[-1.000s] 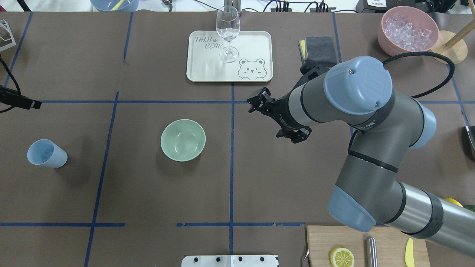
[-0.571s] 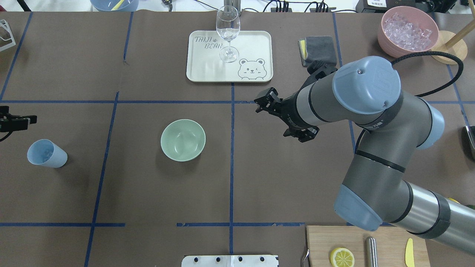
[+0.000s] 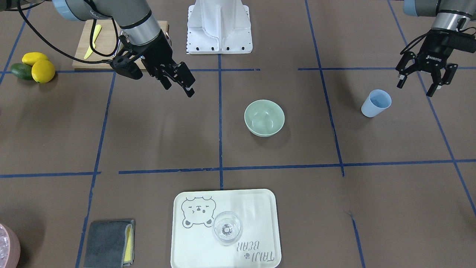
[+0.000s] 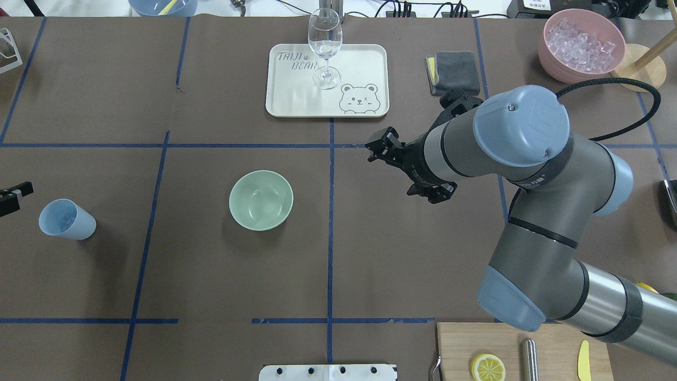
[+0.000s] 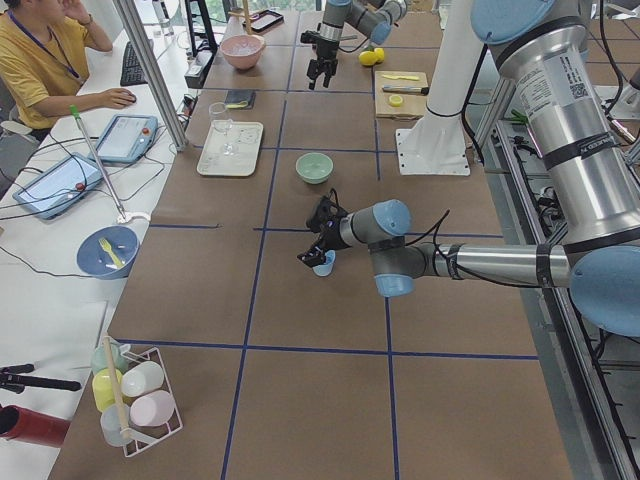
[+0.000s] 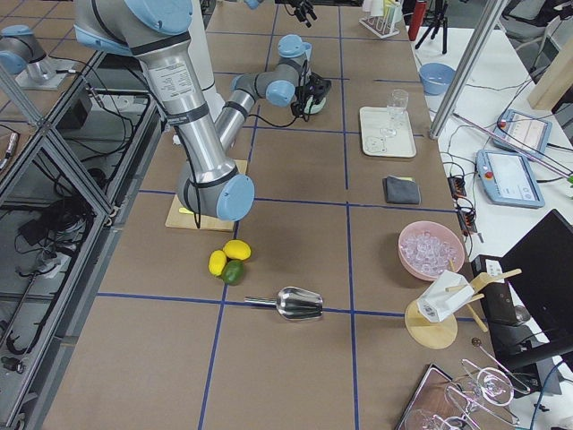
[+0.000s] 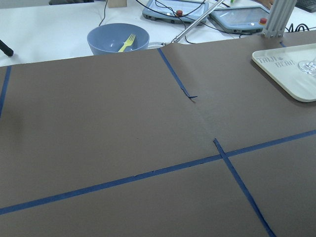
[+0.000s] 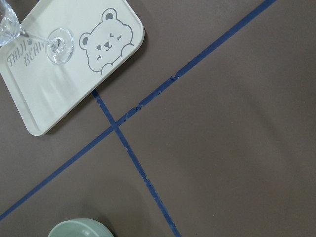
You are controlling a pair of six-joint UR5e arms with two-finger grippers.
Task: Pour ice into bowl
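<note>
While scanning for legible writing, I found two items. The cream tray at the far side of the worktop carries "TAIJI BEAR" in outline letters, with a winking bear face drawn at one corner. The left gripper has "ROBOTIQ" in white on its black body. A wine glass stands upright on the tray, beside the lettering.

Bowl: upright on the worktop, just to the robot's left of the centre tape line. It is well apart from both arms.

Blue cup: upright, well to the robot's left of the bowl. A faint mottled patch inside it reads as the ice; single cubes cannot be resolved.

Left gripper: raised, just to the robot's left of the cup and not touching it. Jaws are released and spread wide, with nothing in them.

Right gripper: tilted over bare worktop on the robot's right of the centre line. Jaws are released and empty.

Pink container: at the far right corner, holding a heap of clear cubes. A grey cloth lies between it and the tray. A lemon half sits on the wooden board at the near edge.
</note>
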